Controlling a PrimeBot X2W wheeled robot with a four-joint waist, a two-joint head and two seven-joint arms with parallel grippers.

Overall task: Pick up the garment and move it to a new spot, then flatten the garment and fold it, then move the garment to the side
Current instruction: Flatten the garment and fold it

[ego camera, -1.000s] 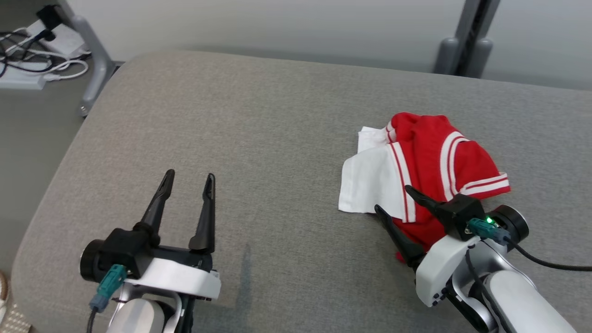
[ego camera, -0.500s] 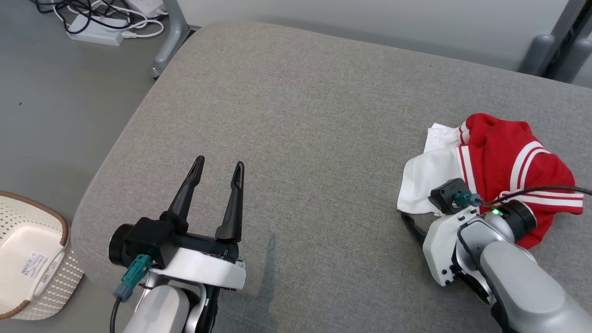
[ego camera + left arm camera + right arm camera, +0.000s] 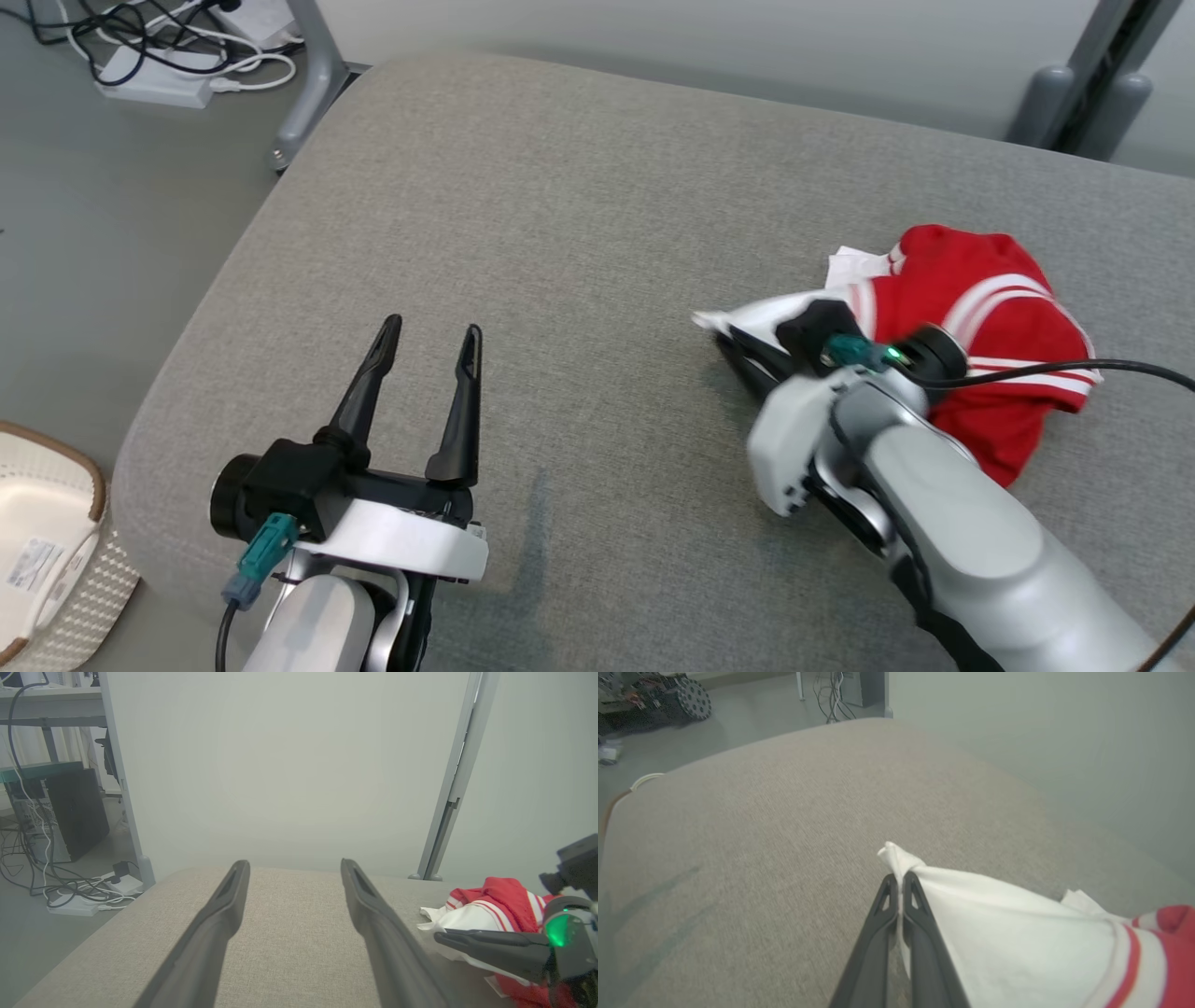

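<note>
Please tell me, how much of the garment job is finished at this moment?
Done: nothing finished yet; the garment lies bunched on the right side of the cushion. In hand: the right gripper is shut on its white corner, so the pickup seems to be starting. Remaining: moving, flattening, folding, setting aside. The left gripper hovers open, holding nothing.

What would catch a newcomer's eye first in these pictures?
The red and white garment lies bunched at the right of the grey cushion; the right gripper has its jaws shut on its white corner. At the lower left, the left gripper hovers with open jaws.
</note>
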